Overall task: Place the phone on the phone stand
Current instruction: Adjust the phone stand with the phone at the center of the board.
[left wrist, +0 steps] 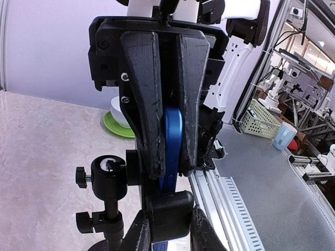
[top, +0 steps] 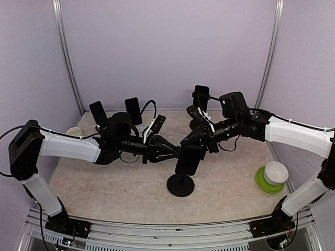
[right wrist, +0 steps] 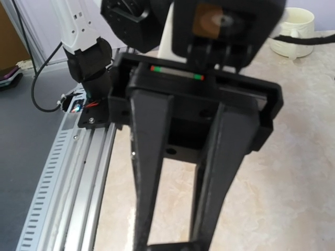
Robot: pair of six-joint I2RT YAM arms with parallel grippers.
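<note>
Facing the left wrist camera is the blue edge of the phone (left wrist: pixel 172 141). The left jaws stand narrow, holding the black block of the stand's clamp. From above, the phone is a dark slab between my two arms, already in the clamp of the phone stand (top: pixel 180 185), whose round foot sits on the tabletop (top: pixel 104 183). In the left wrist view the stand's ball head (left wrist: pixel 107 171) sits just beside the phone, and the black block (left wrist: pixel 168 215) grips the phone's side. My right jaws are drawn close together, and I cannot tell what their tips press on, if anything.

I judge the step in hand to be securing the phone in the clamp. To do it well, I would hold the pinch firm, keep the phone's edge square with the clamp, and move slowly, since the stand looks easy to tip. I would let go only once the phone bears on the stand by itself. Then I would open just enough to clear it and draw straight back.
</note>
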